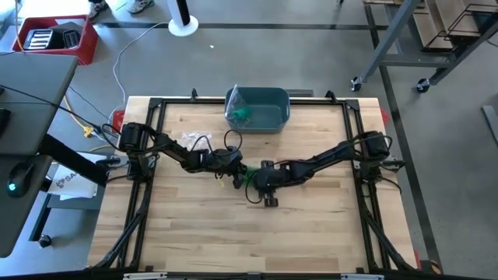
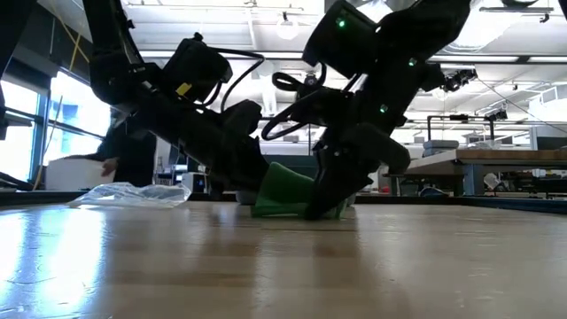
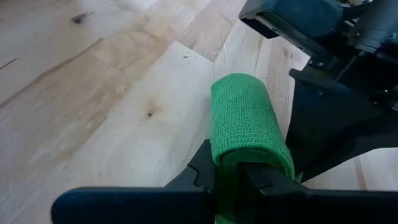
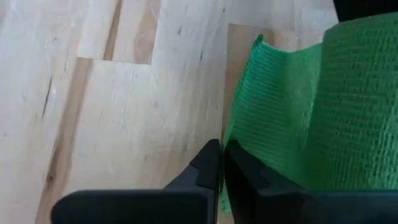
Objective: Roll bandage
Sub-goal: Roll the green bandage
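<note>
A: High view: where is the green bandage (image 1: 247, 177)?
B: On the wooden table (image 1: 311, 225), near its middle, in front of the teal bin (image 1: 264, 109), between the 2 grippers.
A: Left gripper (image 3: 230, 174)?
B: Clenched on the bandage's rolled end.
A: Right gripper (image 4: 221, 163)?
B: Fingers pinching the bandage's loose edge. A crumpled plastic bag (image 2: 133, 195) lies left of the bandage.

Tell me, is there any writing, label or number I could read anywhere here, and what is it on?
"SA": black letters on a white sheet lying on the floor left of the table; the rest of the word is hidden.
Yellow sticker on an arm, low view: too blurred to read.
Green bandage, blue bin, red crate: no writing visible.
</note>
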Controlling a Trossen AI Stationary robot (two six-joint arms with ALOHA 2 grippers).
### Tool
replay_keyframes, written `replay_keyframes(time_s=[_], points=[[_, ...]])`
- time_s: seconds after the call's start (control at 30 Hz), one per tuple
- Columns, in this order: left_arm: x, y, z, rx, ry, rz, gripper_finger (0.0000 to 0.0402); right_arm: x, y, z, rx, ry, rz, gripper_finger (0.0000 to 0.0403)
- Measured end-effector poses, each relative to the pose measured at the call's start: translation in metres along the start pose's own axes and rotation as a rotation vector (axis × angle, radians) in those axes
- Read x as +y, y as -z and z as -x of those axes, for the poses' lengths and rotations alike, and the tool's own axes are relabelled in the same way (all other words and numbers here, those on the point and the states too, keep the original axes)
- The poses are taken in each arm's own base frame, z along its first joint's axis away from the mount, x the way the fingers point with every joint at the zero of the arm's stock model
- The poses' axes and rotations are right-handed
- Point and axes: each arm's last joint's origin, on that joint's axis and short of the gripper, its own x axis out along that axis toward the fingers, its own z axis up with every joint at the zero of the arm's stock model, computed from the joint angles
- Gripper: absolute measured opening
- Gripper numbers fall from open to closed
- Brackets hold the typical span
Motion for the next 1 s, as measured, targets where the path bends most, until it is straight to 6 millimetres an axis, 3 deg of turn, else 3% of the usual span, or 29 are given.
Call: replay_keyframes(time_s=[0.17, 0.43, 0.73, 1.0], points=[[-0.001, 0.0, 0.0, -0.001, 0.004, -0.013, 0.0012, 0.027, -0.002, 0.018, -0.009, 0.079, 0.009, 0.0003], [-0.022, -0.011, 0.012, -0.064, 0.072, -0.114, 0.0012, 0.052, -0.015, 0.075, -0.154, 0.321, -0.038, 0.0], [-0.043, -0.025, 0.027, -0.16, 0.135, -0.153, 0.0012, 0.048, -0.026, 0.13, -0.303, 0.406, -0.103, 0.0], [-0.05, -0.028, 0.029, -0.2, 0.186, -0.101, 0.0012, 0.043, -0.021, 0.133, -0.267, 0.407, -0.168, 0.0]])
